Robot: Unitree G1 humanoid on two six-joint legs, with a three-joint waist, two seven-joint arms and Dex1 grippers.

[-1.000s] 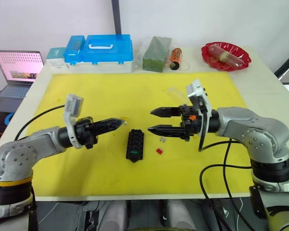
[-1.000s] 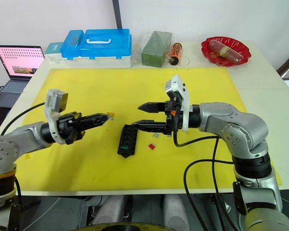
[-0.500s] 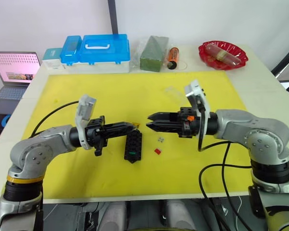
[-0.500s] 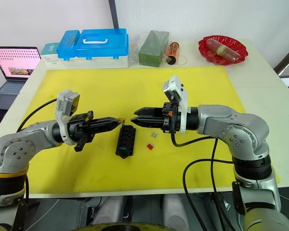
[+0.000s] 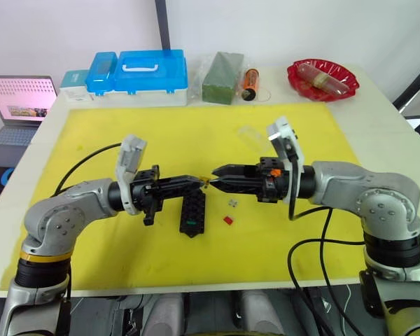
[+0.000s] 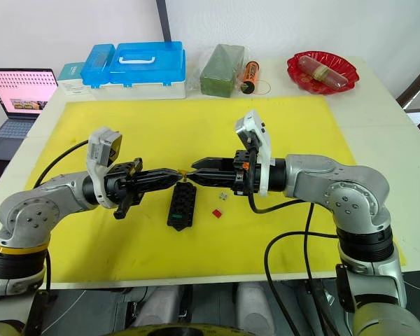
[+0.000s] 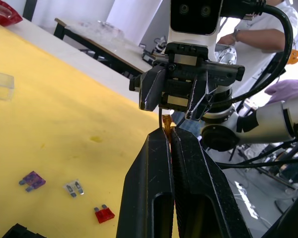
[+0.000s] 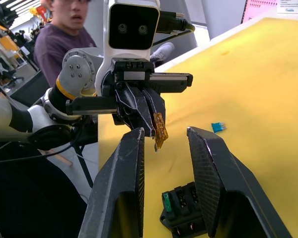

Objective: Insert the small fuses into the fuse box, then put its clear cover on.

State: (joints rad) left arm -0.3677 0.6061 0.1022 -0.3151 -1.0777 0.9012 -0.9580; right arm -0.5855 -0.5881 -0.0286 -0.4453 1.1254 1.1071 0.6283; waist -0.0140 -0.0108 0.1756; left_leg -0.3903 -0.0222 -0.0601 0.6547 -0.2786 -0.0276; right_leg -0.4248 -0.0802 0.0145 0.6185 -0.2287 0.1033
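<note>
At centre frame above the yellow mat (image 5: 196, 280), the left end effector (image 5: 198, 182) is clenched on an orange fuse (image 8: 160, 131), offering it tip to tip to the right end effector (image 8: 164, 148), whose fingers stand apart around the fuse without yet gripping it. The handover looks risky: if the left lets go before the right closes, the tiny fuse would likely drop or twist out of line. Just below them lies the black fuse box (image 5: 194, 213), a green fuse (image 5: 190, 224) already seated. Red (image 5: 229, 220) and grey (image 5: 233, 203) fuses lie beside it on the mat; the clear cover (image 5: 250, 133) waits farther up, on the mat.
</note>
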